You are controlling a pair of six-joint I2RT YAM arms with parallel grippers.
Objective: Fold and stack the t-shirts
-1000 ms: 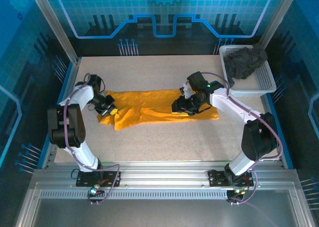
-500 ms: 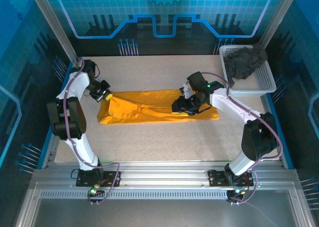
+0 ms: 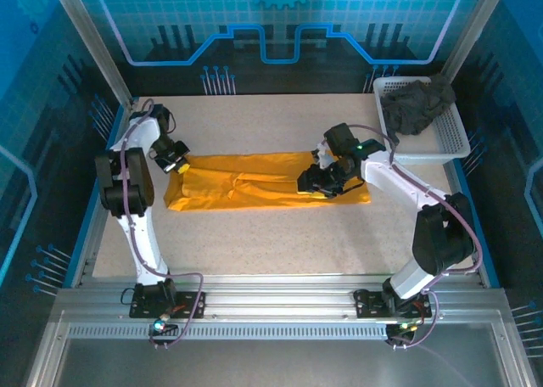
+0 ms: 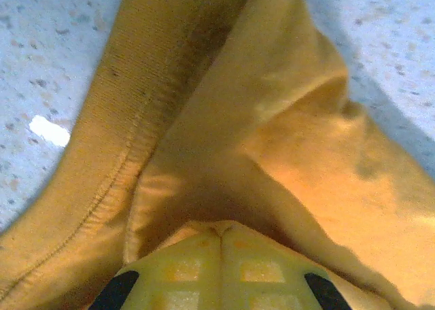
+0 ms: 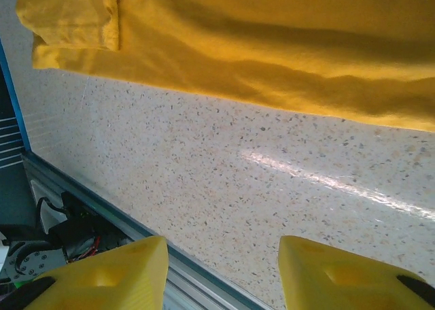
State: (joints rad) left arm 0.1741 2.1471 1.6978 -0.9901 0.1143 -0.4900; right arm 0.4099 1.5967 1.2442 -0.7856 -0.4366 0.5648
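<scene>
Left of the white mesh basket (image 3: pixel 428 152), stretched long and flat on the table (image 3: pixel 271 234): the orange-yellow t-shirt (image 3: pixel 254 183), its nearer end just short of the basket's front corner. Bunched inside that basket: the dark grey t-shirt (image 3: pixel 417 103). At the shirt end farthest from the basket, the left gripper (image 4: pixel 221 235), clenched on a fold of orange cloth. Toward the basket-side end, the right gripper (image 5: pixel 221 252), jaws apart, nothing between them but bare table.

Orange t-shirt (image 5: pixel 272 45): cut off at top and right edges, right wrist view
Grey t-shirt (image 3: pixel 414 107): bunched, sleeves indistinguishable
Left gripper (image 4: pixel 221 236): finger bases cut off below
</scene>
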